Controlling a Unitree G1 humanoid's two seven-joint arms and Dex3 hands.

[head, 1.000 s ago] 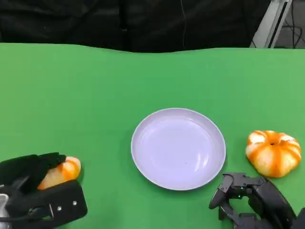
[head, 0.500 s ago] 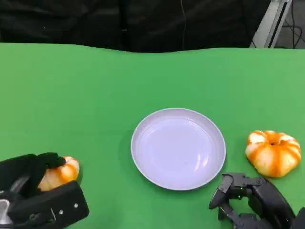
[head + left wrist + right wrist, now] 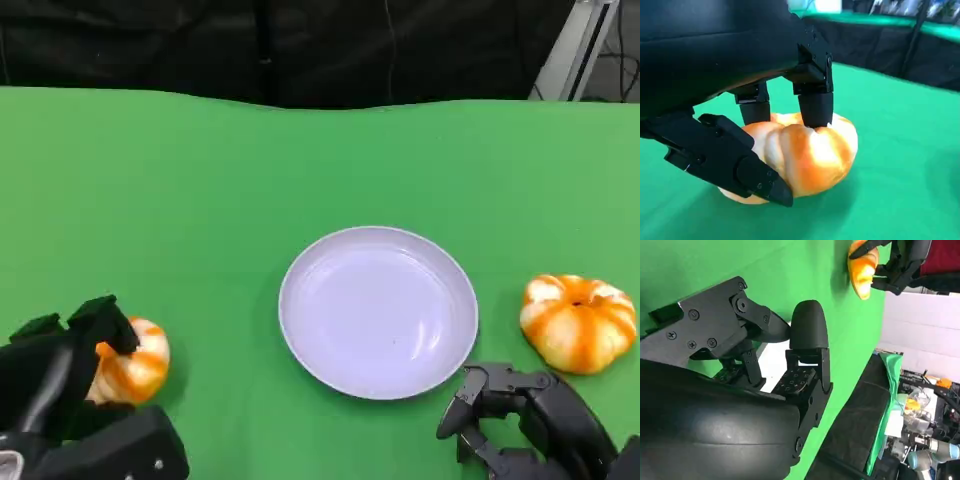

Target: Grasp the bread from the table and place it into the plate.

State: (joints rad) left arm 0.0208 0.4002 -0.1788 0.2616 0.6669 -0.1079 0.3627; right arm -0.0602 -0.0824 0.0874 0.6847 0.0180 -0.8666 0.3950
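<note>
Gripping a glossy, ridged orange-and-cream bread (image 3: 132,362) at lower left with the matte black left hand (image 3: 62,385), left of the smooth round plate (image 3: 378,311) on the green counter (image 3: 200,200); right hand (image 3: 520,420) holding nothing, fingers closed.

The desk (image 3: 200,200) is a flat, even green. The plate (image 3: 378,311) is pale lavender-white, plain, with soft glossy highlights. The bread (image 3: 130,362) in the left hand (image 3: 60,390) is orange striped with cream — in the left wrist view its ridges run glossy amber to pale yellow. A second bread (image 3: 578,322) at the right has the same orange-and-cream bands and a small dark spot on top. Both hands are black — the right hand (image 3: 520,415) is matte, with grey screws in its wrist view. The backdrop (image 3: 300,45) is black.
</note>
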